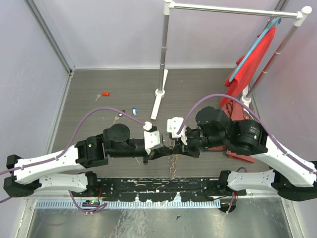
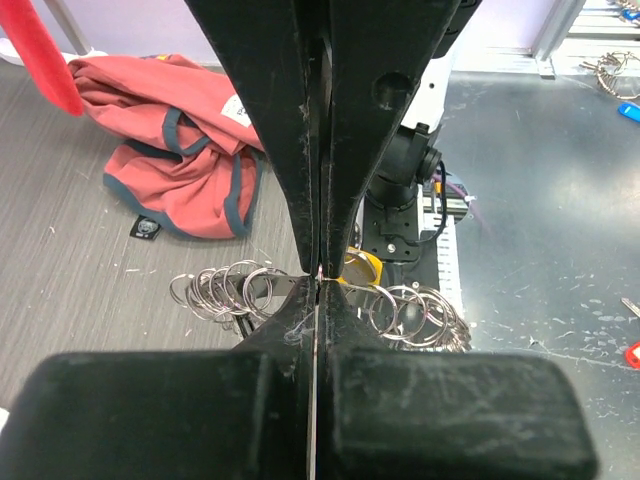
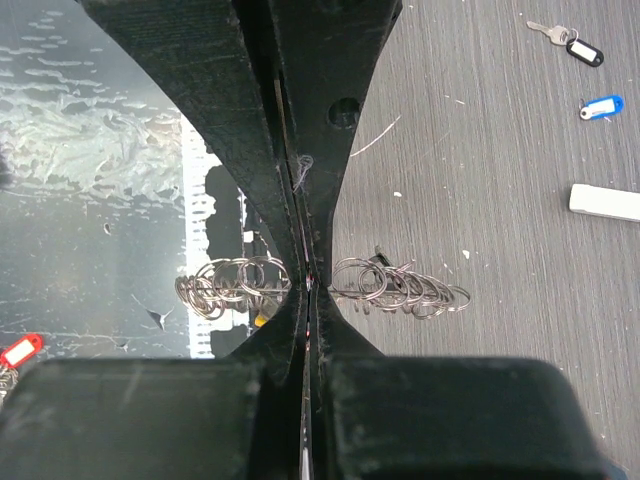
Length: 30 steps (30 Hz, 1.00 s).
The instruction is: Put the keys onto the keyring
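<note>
Keyring (image 2: 405, 312) in left hand (image 2: 316, 295), right hand (image 3: 308, 300), red cloth (image 2: 170, 170) behind

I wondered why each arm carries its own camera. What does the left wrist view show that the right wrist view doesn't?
Only the left wrist view shows the crumpled red cloth with its teal trim. Only the right wrist view shows the black key and a white bar beyond it. Both views show the left claw and the right claw meeting tip to tip. Each is shut on the keyring, whose small silvery rings fan out to either side.
</note>
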Each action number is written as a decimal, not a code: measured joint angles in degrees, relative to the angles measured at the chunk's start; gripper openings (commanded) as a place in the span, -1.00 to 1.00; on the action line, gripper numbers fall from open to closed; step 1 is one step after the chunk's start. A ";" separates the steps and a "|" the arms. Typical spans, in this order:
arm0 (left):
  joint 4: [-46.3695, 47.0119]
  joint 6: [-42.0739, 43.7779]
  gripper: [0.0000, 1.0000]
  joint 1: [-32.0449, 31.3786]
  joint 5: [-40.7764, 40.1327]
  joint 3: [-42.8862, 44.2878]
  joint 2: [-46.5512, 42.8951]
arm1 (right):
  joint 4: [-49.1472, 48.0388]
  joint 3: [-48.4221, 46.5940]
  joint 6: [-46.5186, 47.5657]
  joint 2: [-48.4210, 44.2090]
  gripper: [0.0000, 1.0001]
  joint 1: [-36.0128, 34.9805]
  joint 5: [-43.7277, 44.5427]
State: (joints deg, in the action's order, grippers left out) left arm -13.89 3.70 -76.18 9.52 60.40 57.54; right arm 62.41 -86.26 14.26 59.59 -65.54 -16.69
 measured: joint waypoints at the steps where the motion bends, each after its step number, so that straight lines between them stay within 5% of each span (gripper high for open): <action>1: 0.02 -0.17 -1.00 0.02 -0.04 0.00 0.02 | -0.09 0.04 0.00 -0.11 -0.98 0.00 0.02; 6: 0.33 -1.07 -1.00 0.00 -0.72 0.00 0.04 | -1.29 1.01 -0.48 -0.96 -0.41 0.00 0.57; 11: 1.29 -2.36 -1.00 0.00 -2.47 -0.72 -0.28 | -8.24 2.54 -4.42 -4.26 -0.13 0.00 5.97; 23: 9.94 -6.43 -1.00 0.00 -8.68 -8.92 -7.13 | -25.59 16.52 -31.50 -20.41 -0.21 0.02 22.62; 30: 15.56 -8.17 -1.00 0.00 -9.33 -11.98 -8.92 | -29.64 23.10 -33.35 -21.33 -0.28 0.02 17.29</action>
State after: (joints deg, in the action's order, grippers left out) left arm 1.67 -4.47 -76.18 0.19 48.42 48.62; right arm 32.77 -63.16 -19.09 38.26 -65.52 0.60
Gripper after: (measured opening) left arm 0.010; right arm 0.346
